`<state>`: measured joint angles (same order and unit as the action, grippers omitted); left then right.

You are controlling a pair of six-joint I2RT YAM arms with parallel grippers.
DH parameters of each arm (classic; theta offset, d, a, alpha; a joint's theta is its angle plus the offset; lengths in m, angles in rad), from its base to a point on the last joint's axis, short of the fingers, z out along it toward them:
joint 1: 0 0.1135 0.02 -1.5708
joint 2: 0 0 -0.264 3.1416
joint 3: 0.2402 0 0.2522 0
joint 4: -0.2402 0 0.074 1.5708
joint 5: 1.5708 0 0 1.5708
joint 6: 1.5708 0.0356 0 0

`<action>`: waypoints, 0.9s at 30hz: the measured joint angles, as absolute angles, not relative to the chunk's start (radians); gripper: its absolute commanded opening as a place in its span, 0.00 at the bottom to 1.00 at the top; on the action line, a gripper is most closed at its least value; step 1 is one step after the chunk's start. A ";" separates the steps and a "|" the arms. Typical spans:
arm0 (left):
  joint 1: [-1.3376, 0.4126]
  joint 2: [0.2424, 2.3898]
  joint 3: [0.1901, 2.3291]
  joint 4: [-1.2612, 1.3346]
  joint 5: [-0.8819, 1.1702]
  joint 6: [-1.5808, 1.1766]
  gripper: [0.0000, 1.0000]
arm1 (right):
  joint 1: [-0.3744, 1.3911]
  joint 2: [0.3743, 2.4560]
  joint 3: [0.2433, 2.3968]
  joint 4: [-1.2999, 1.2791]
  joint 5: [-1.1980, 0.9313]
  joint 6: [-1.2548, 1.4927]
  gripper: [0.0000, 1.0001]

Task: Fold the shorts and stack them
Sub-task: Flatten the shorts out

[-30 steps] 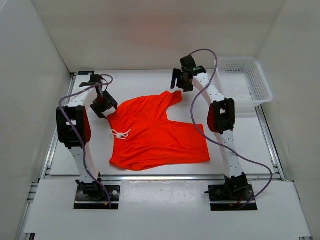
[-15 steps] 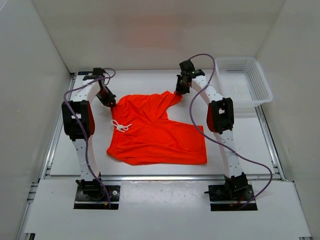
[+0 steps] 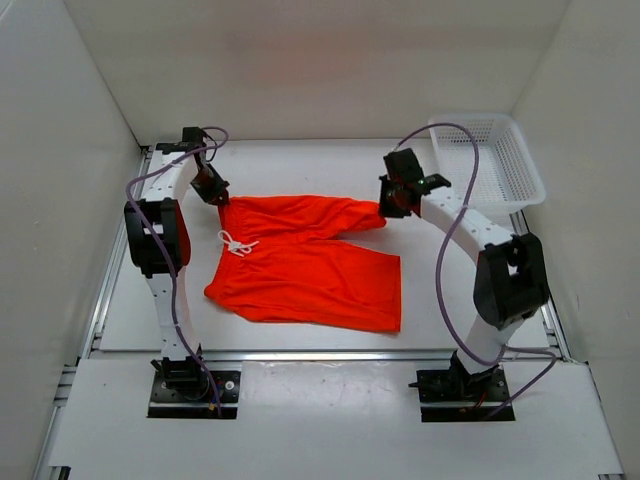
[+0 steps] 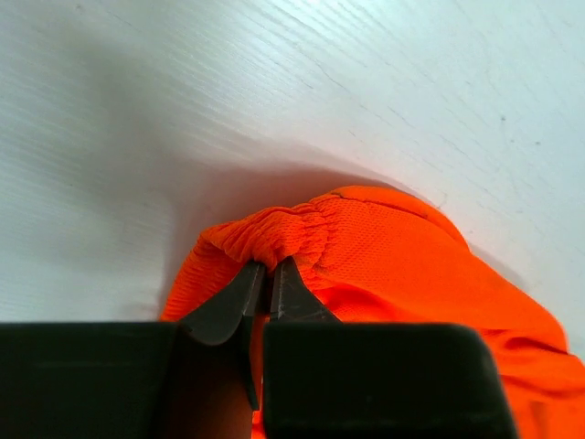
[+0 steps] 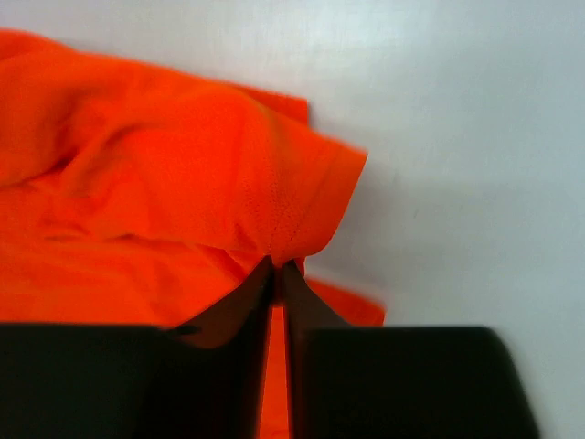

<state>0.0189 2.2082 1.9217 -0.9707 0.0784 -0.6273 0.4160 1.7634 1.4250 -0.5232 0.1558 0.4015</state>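
Shorts: the orange-red shorts [image 3: 305, 265] are spread across the middle of the white table [image 3: 300, 160], waist to the left, legs running off to the right.
Left gripper: the left gripper [image 3: 215, 192] is at the far-left corner of the shorts. In the wrist view its fingertips are pinched tight together, with the gathered elastic waistband [image 4: 288, 227] bunched between them.
Right gripper: the right gripper [image 3: 388, 205] has the other end, at the far-right corner. Its tips are closed on the leg hem [image 5: 340, 192], and a fold of cloth peaks up right where they meet.
Far edge: it runs between the two grippers in a fairly straight line, with a few ripples in the fabric.
Near leg: it lies flat on the table, angled toward the arm bases, with no gripper on it.
Drawstring: the white drawstring [image 3: 236, 243] lies looped on the fabric by the waist, just on the near side of the left gripper.
Basket: the white mesh basket [image 3: 530, 182] sits in the far-right corner of the table, well apart from the shorts.
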 measured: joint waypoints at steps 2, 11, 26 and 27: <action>0.020 2.220 1.922 -0.974 0.078 -0.627 0.10 | 0.470 1.700 1.318 -0.513 0.178 0.408 0.61; 0.023 2.233 1.922 -0.984 0.084 -0.607 0.10 | 0.520 1.692 1.219 -0.579 0.223 0.426 0.43; 0.023 2.234 1.943 -1.011 0.114 -0.561 0.10 | 0.354 2.155 1.715 -0.640 0.036 0.331 0.81; 0.023 2.234 1.947 -1.014 0.114 -0.559 0.10 | 0.354 2.162 1.700 -0.644 0.024 0.332 0.78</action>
<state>0.0235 2.2337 1.9472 -1.0142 0.1143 -0.5594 0.3542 2.1620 1.6997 -0.6437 0.0242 0.3317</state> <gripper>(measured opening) 0.147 0.813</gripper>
